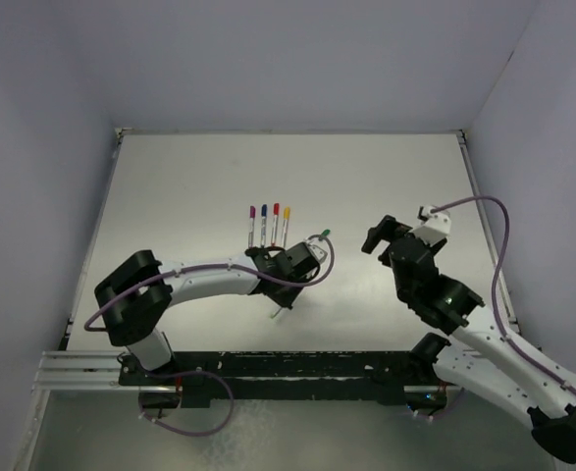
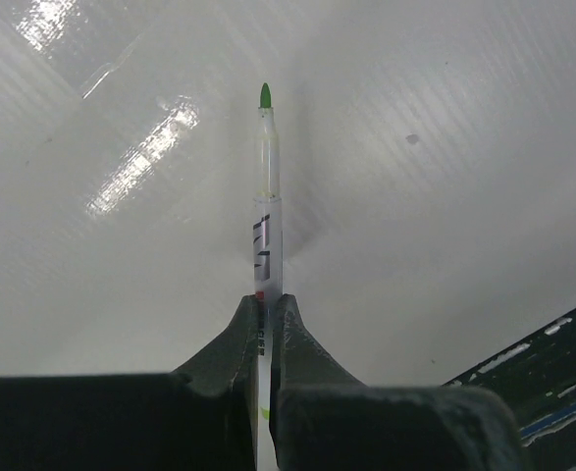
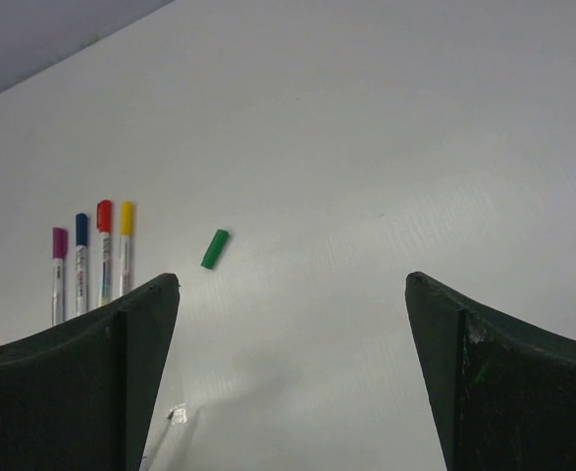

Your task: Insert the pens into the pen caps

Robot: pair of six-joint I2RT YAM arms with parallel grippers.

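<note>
My left gripper (image 1: 288, 285) (image 2: 266, 300) is shut on a pale-barrelled pen (image 2: 268, 211) (image 1: 279, 309). Its bare green tip (image 2: 265, 95) points away from the fingers, over the table. A loose green pen cap (image 1: 324, 234) (image 3: 215, 248) lies on the table to the right of a row of capped pens (image 1: 269, 226). These wear purple (image 3: 59, 242), blue (image 3: 81, 229), red (image 3: 104, 215) and yellow (image 3: 126, 217) caps. My right gripper (image 1: 379, 235) (image 3: 292, 280) stands open and empty, to the right of the green cap.
The white table (image 1: 189, 186) is walled at the back and on both sides. A black and silver rail (image 1: 268, 368) carrying the arm bases runs along the near edge. The left arm's purple cable (image 1: 322, 270) loops beside the left gripper.
</note>
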